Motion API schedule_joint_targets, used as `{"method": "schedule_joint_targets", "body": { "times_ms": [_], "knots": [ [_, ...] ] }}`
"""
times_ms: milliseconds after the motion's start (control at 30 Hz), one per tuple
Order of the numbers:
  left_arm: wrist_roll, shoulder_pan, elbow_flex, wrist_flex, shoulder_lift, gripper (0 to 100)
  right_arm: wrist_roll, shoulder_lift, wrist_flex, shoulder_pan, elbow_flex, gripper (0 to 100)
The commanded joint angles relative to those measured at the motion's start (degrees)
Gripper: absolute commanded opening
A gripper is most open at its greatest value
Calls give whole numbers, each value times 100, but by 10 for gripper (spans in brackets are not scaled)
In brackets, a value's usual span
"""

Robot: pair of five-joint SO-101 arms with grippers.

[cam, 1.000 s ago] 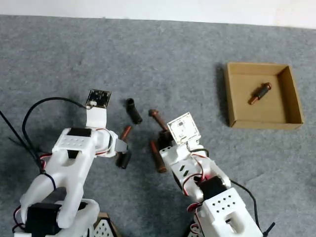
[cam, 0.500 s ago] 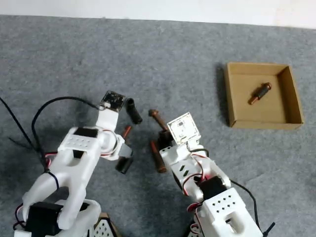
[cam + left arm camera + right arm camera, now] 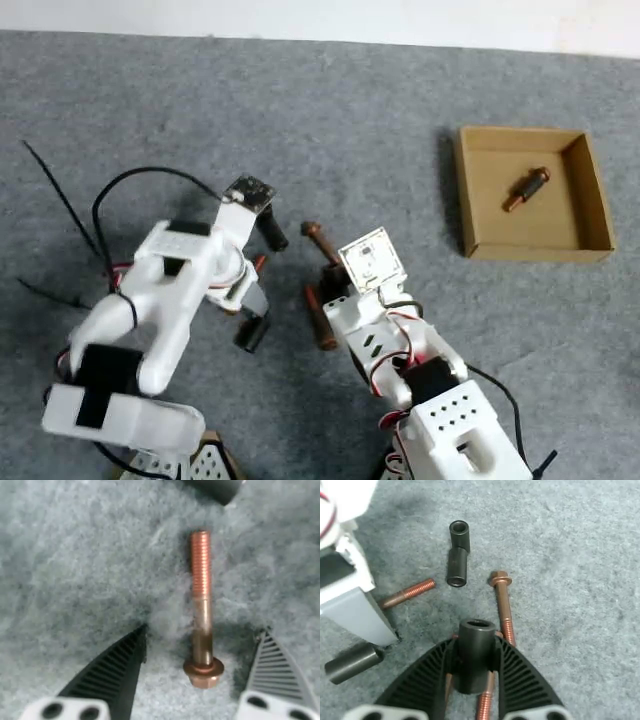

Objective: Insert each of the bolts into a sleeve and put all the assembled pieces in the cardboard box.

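My left gripper (image 3: 204, 632) is open and low over the carpet, its fingers on either side of a copper bolt (image 3: 201, 611) lying there; from above that gripper (image 3: 254, 288) covers most of this bolt (image 3: 259, 263). My right gripper (image 3: 476, 647) is shut on a black sleeve (image 3: 475, 655), held upright with its bore showing, and sits mid-table (image 3: 336, 287). A second bolt (image 3: 502, 605) lies just beyond it and a third (image 3: 321, 320) under it. Loose sleeves lie farther off (image 3: 270, 226) and near the left gripper (image 3: 252, 331). The cardboard box (image 3: 466, 190) holds one assembled piece (image 3: 526, 188).
Grey carpet covers the table. The box stands at the right, well apart from the loose parts in the middle. The two arms are close together, with the bolts and sleeves between them. Open carpet lies beyond the parts, toward the far side.
My left arm has swung forward and to the right, bringing its gripper down over the bolt. My right arm, with the sleeve in it, has not moved.
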Motion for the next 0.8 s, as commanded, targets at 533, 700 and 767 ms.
{"method": "schedule_joint_targets", "body": {
  "times_ms": [533,700,767],
  "knots": [
    [-26,101,-356,229,338,85,53,-119,4,66,92,6],
    [-26,101,-347,229,330,7,53,-119,4,66,92,6],
    [-26,101,-295,237,303,5,53,-119,4,66,92,6]
  ]
}}
